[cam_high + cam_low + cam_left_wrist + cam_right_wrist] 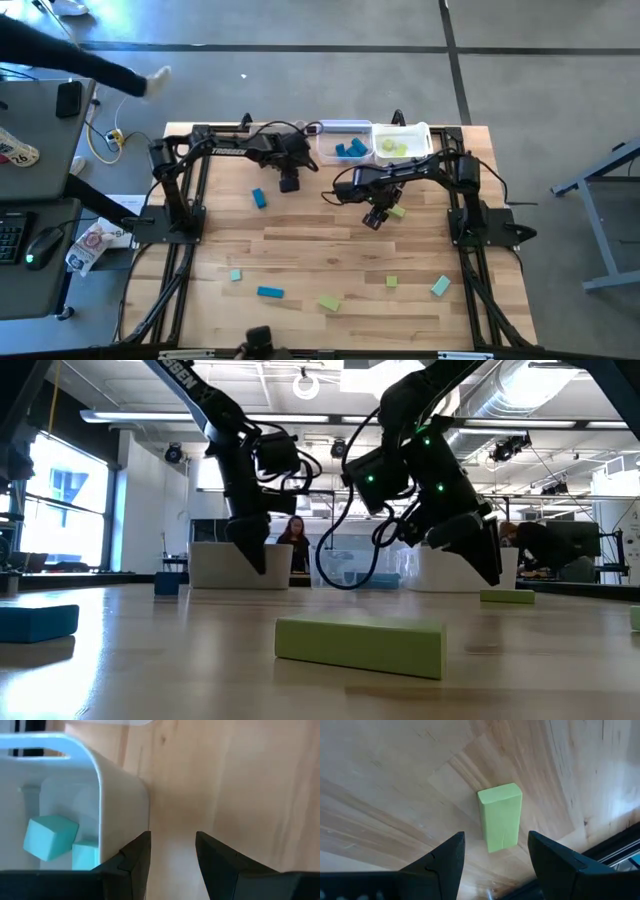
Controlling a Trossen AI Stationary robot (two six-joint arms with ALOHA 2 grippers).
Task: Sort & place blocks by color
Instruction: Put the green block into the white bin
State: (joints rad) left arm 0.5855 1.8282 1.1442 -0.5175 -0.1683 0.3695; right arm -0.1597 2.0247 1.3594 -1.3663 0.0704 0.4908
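From above, the wooden counter (330, 255) carries three bins along its 12 o'clock edge. The middle bin (345, 143) holds blue blocks (351, 149) and the bin at its 3 o'clock side (402, 141) holds yellow-green ones (393, 148), so sorting looks well under way. Loose blocks lie scattered toward 6 o'clock, among them a blue bar (270, 292) and a green bar (329, 302). The right gripper (376, 217) hangs beside a yellow-green block (396, 212), likely its next pick. The left gripper (289, 183) sits near the bins, with a blue block (259, 198) at its 8 o'clock.

At counter height, both arms hang over the wood; a person sits in the room behind, under ceiling lights.

The left wrist camera shows its fingers (136, 857) spread and holding nothing, beside a bin (120, 795) containing teal cubes (50, 837).

The right wrist camera shows spread fingers (445, 857) flanking the yellow-green block (500, 816), not touching it.
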